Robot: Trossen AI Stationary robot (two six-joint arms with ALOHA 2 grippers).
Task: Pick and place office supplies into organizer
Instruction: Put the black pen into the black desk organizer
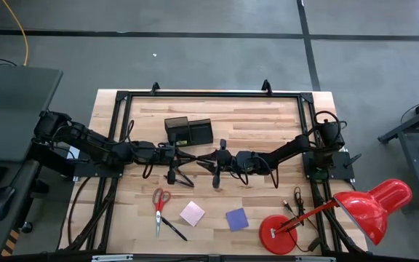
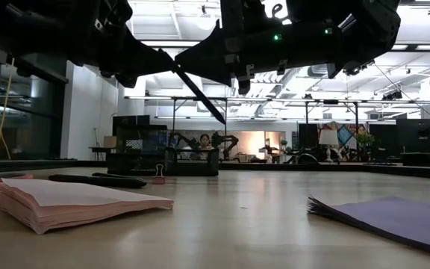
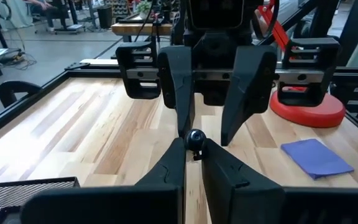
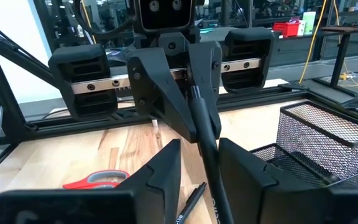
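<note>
Both grippers meet nose to nose above the middle of the table. My left gripper [image 3: 194, 149] is shut on a thin black pen [image 4: 209, 146] [image 2: 200, 96], which slants down toward the right arm. My right gripper [image 4: 199, 152] is open. Its fingers stand on either side of the pen's free half, with a gap showing beside it. The black mesh organizer [image 1: 188, 131] stands just beyond them toward the far edge. Red-handled scissors [image 1: 160, 200], another pen [image 1: 173, 229], the pink pad [image 1: 192, 213] and the purple pad [image 1: 237, 218] lie flat near the near edge. My left gripper pinches the pen between its two fingers at the pen's upper end [image 4: 194, 94], coming level from the table's left. The pen sticks out forward past the fingertips, lifted clear of the table and tilted, with its free end [image 2: 221, 121] lower.
The red desk lamp stands on its round base [image 1: 278, 233] at the near right corner, its shade [image 1: 377, 207] past the table's edge. A few small dark items [image 1: 297, 200] lie by the right rail. A black frame runs round the table [image 1: 209, 94]. Bare wood lies between the right gripper and the purple pad.
</note>
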